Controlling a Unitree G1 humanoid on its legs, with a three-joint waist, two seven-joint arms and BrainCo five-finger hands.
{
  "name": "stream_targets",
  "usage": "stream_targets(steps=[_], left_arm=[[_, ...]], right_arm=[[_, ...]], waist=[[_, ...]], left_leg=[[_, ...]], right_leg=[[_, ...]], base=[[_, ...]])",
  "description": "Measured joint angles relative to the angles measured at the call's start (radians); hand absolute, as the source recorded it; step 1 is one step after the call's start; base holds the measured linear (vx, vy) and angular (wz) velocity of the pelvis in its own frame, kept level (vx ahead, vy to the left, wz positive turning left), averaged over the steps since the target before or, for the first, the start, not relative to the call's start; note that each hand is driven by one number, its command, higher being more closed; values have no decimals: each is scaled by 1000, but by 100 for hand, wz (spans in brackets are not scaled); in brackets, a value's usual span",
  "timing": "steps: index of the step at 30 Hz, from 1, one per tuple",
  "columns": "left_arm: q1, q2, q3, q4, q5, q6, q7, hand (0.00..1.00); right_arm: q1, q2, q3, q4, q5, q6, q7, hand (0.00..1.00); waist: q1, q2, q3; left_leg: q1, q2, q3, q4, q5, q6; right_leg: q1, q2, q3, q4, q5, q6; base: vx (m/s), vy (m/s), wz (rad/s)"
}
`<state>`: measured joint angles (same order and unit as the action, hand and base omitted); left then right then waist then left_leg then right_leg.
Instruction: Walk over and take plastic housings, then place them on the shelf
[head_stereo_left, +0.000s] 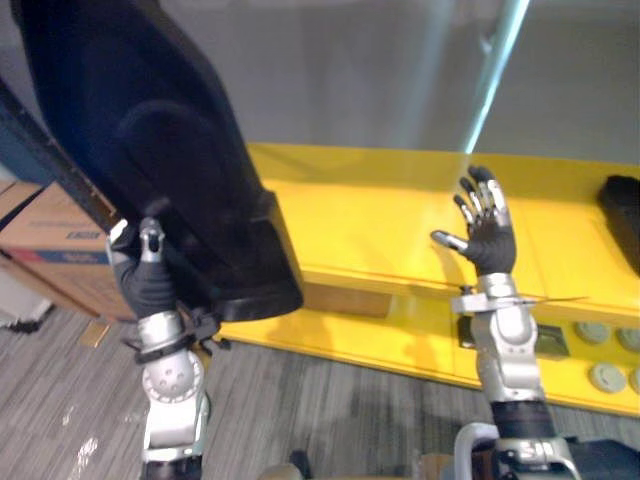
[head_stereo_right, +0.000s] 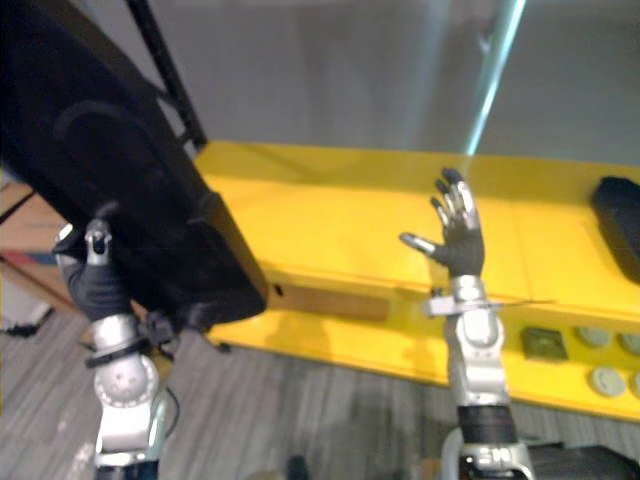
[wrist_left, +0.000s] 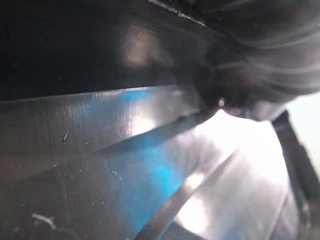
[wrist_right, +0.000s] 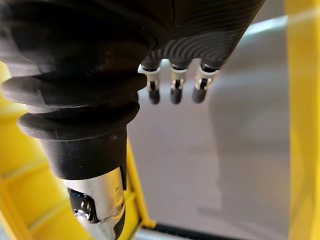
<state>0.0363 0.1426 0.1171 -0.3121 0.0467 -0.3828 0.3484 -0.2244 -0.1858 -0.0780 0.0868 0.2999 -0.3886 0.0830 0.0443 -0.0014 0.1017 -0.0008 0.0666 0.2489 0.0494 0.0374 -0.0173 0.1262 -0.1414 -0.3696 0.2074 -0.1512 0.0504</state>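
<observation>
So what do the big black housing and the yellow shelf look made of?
The black housing: likely moulded plastic, semi-gloss, with soft highlights and fine scratches in the left wrist view. The yellow shelf: smooth, evenly coated, faintly reflective; painted metal or board, cannot tell which.

Housing (head_stereo_left: 170, 150) cropped, left hand (head_stereo_left: 148, 280) half hidden (behind it)
</observation>
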Motion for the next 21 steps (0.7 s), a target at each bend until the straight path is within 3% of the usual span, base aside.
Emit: stream_targets(steps=[1,5,8,11,17,21], left_arm=[[18,0,2,0,2,14,2,100],[52,-3,39,-2,2,15,2,100],[42,-4,35,-2,4,14,-2,100],[40,-4,35,-2,2,14,-10,100],[43,-5,37,-2,-56,10,-102,100],[46,-24,17,-3,-89,-16,-134,100]], right_arm=[[8,2,2,0,3,-5,-1,0],[16,13,13,-9,7,-37,-2,0],[76,30,10,-52,-10,-48,-42,0],[143,48,9,-81,-20,-47,-83,0],[218,101,13,-147,-103,-25,-166,0],[262,103,-16,-212,-97,-7,-165,0]], waist=[[0,-6,3],[-2,3,-2],[-31,4,-2],[-36,5,-3],[-37,3,-4],[-51,3,-4]], left_leg=[[-2,2,-37,33,-14,5],[22,29,-95,94,-84,-52],[51,27,-91,35,-85,-53],[75,17,-77,-11,-82,-59],[91,-6,-49,-76,-53,-55],[111,-8,-18,-112,-37,-54]], right_leg=[[3,3,35,-2,4,6],[29,29,127,-49,10,17],[32,30,141,-87,17,28],[32,20,154,-105,23,38],[11,5,181,-116,41,56],[6,6,212,-144,66,53]], base=[[69,-91,-53],[48,-80,-80],[-21,-22,-31],[-50,26,-19],[-68,42,-7],[-37,29,-24]])
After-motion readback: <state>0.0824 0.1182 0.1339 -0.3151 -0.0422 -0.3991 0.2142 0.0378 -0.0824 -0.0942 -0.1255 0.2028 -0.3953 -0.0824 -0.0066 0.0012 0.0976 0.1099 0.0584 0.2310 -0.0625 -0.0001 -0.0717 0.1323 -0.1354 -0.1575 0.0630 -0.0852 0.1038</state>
